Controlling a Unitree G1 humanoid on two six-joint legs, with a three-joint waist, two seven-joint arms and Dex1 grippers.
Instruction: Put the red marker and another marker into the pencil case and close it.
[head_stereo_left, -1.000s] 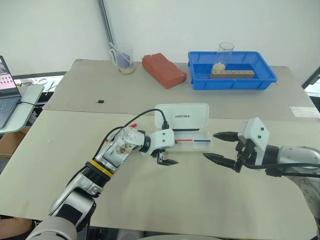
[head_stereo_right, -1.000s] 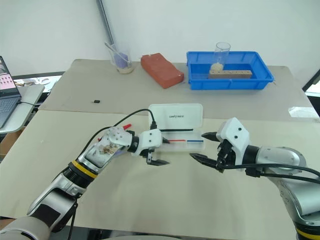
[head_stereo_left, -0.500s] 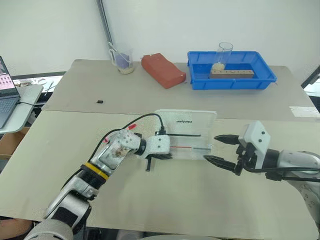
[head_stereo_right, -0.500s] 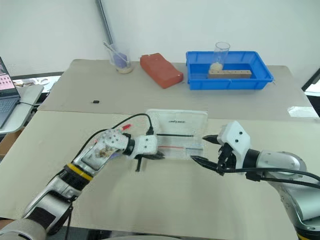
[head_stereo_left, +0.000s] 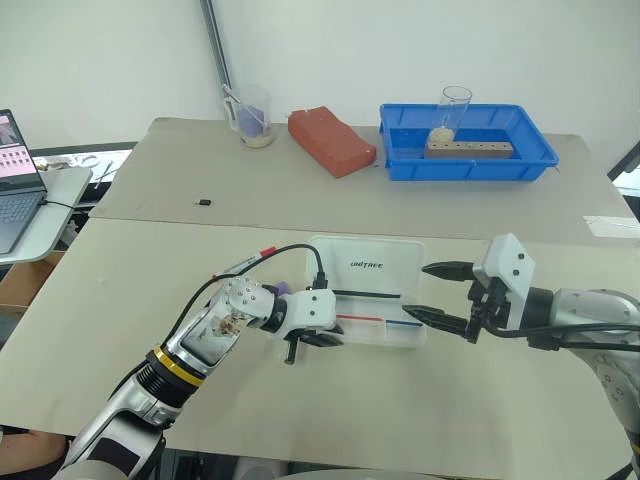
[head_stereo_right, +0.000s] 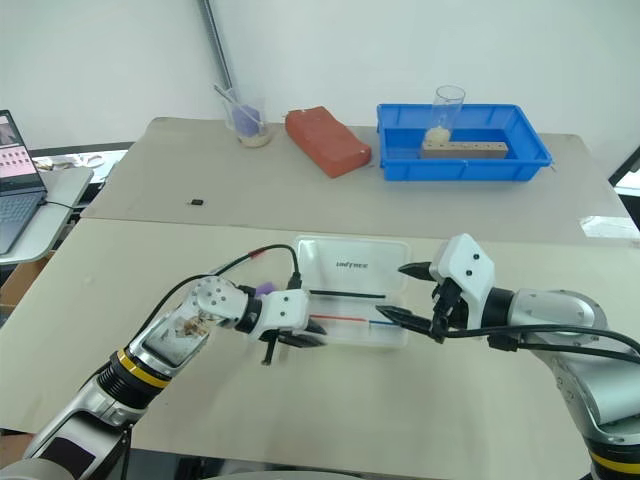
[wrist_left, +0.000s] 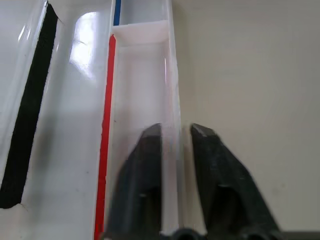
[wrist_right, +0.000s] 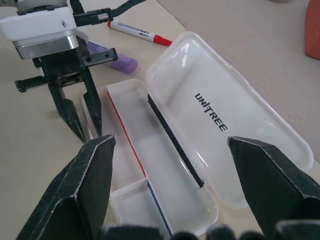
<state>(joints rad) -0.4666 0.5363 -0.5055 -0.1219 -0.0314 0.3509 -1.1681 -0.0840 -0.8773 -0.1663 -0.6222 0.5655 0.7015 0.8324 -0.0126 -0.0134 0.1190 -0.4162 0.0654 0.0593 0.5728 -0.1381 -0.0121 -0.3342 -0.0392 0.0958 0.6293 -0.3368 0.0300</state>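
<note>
The pencil case (head_stereo_left: 372, 266) lies open near the table's middle, lid flat behind its tray (wrist_right: 150, 165). A thin red strip, a blue strip and a black strip lie inside. My left gripper (wrist_left: 176, 131) stands astride the tray's near wall at its left end. One finger is inside and one outside, narrowly apart. The red marker (wrist_right: 135, 32) and the purple highlighter (wrist_right: 112, 57) lie on the table to the left of the case, behind my left wrist. My right gripper (head_stereo_left: 428, 290) hovers wide open at the case's right end, holding nothing.
A blue bin (head_stereo_left: 400, 165) holding a glass (head_stereo_left: 452, 108) and a wooden block stands at the back right. A red-brown brick (head_stereo_left: 330, 140) and a cup (head_stereo_left: 250, 115) stand at the back. A small black object (head_stereo_left: 202, 202) lies at the left. A laptop (head_stereo_left: 15, 190) sits beyond the table's left edge.
My left gripper closed on the tray's near wall, drew the case toward me, then parted its fingers a little. The right gripper has stayed in place, open.
</note>
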